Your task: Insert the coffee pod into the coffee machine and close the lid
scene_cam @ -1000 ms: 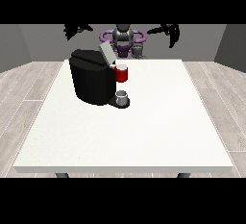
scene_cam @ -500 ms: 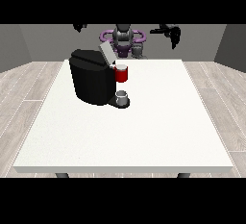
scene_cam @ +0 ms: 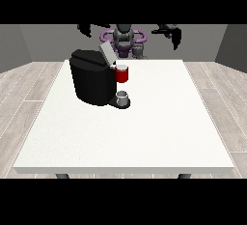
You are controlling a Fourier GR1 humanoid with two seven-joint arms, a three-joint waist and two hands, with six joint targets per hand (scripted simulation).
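A black coffee machine point(scene_cam: 90, 77) stands on the white table point(scene_cam: 144, 122), left of centre, with its grey lid point(scene_cam: 106, 52) tilted up and open. The machine has a red front part point(scene_cam: 122, 75) with a pale top, and I cannot tell whether that top is the pod. A small grey cup point(scene_cam: 123, 96) sits on the drip base below it. The hand at the view's left point(scene_cam: 85, 28) is raised high behind the machine. The hand at the view's right point(scene_cam: 173, 35) hangs in the air beyond the table's far edge. Neither touches anything.
The robot's torso point(scene_cam: 123, 39) with purple shoulders stands behind the table's far edge. Wooden floor surrounds the table, and a grey wall lies behind.
Both hands have shifted slightly at the top of the view; the hand at the view's left has moved a little inward. The machine, lid and cup are unchanged.
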